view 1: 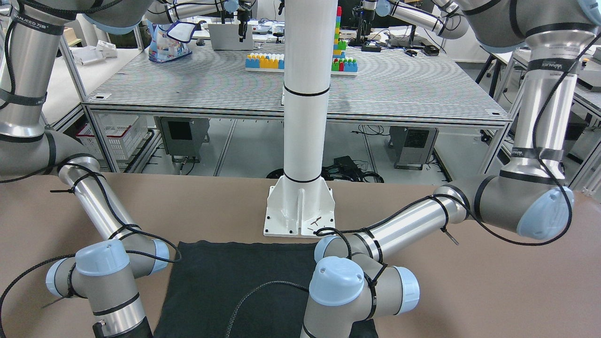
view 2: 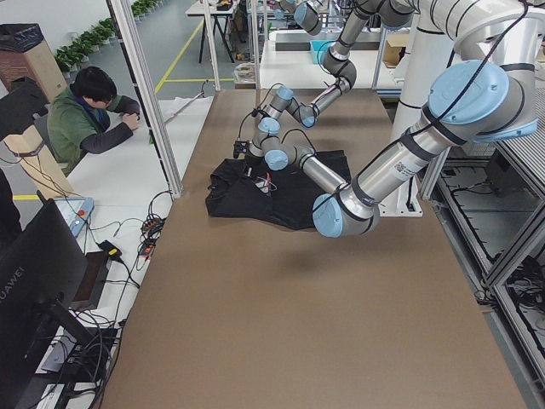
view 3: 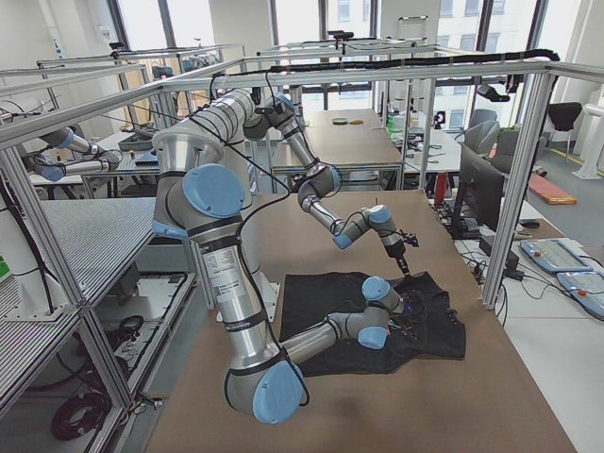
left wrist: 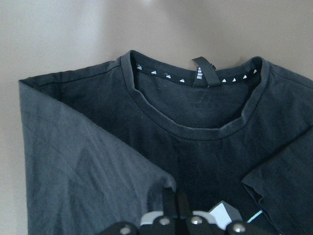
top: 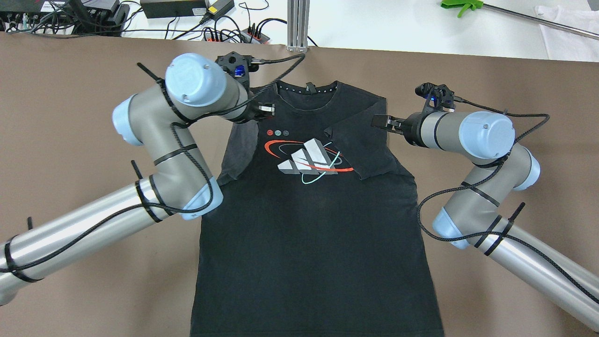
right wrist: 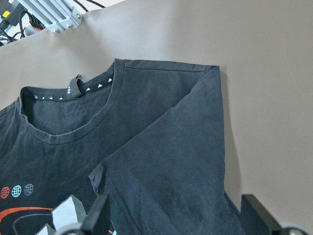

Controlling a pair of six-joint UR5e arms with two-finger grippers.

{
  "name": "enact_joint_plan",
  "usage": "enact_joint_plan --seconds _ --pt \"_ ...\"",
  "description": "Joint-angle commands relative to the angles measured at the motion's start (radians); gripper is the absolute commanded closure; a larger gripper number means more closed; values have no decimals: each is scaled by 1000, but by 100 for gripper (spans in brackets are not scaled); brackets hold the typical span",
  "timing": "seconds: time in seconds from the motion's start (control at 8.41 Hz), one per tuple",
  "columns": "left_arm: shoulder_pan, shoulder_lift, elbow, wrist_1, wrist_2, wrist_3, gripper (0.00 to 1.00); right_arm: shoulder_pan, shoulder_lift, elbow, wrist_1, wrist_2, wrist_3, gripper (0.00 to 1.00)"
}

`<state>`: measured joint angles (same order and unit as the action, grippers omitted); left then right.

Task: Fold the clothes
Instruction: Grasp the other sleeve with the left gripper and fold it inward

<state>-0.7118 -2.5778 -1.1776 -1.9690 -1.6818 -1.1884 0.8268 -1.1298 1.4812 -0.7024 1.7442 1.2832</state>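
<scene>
– Fingers (left wrist: 169, 204) on the left gripper (left wrist: 175, 200), how do they stand?
– Pressed together, with no gap to speak of. They sit right at the corner of the folded-in sleeve (left wrist: 98, 166), but I cannot tell whether any cloth is nipped between them.
– And the right gripper (right wrist: 177, 199)?
– Spread wide, holding nothing. It hangs over the other sleeve (right wrist: 171, 147), which is likewise folded in across the chest.
– Where is the shirt itself?
– The black T-shirt (top: 309, 243) lies front up on the brown table (top: 70, 107). Its neckline (top: 306, 100) is on the side away from the robot, and its hem is just short of the white pillar (view 1: 306, 94). The printed logo (top: 309, 158) shows between the two folded sleeves, and the sleeve under the right gripper overlaps its edge.
– The arms?
– Each comes in from its own side, with the wrist bent inward over a shoulder of the shirt. In the overhead view the left arm's wrist joint sits at the edge of the shirt's body.
– Anything else about?
– A person (view 2: 85, 115) sits at a bench beyond the table's far edge, seen from the left side camera.
</scene>
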Motion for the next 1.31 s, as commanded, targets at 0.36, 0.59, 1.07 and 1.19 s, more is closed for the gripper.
enact_joint_plan --seconds 0.36,0.59,1.07,1.19 --pt "2 -10 85 -111 30 -2 1 0 -1 -1 -2 -5 -27 6" --pt "-3 -10 78 -133 30 6 0 0 1 -1 -2 -3 -25 6" --pt "-26 7 -16 -128 -15 -14 0 47 -63 63 -14 102 -27 6" --pt "-35 14 -45 -117 -57 -20 0 78 -130 127 -29 200 -24 6"
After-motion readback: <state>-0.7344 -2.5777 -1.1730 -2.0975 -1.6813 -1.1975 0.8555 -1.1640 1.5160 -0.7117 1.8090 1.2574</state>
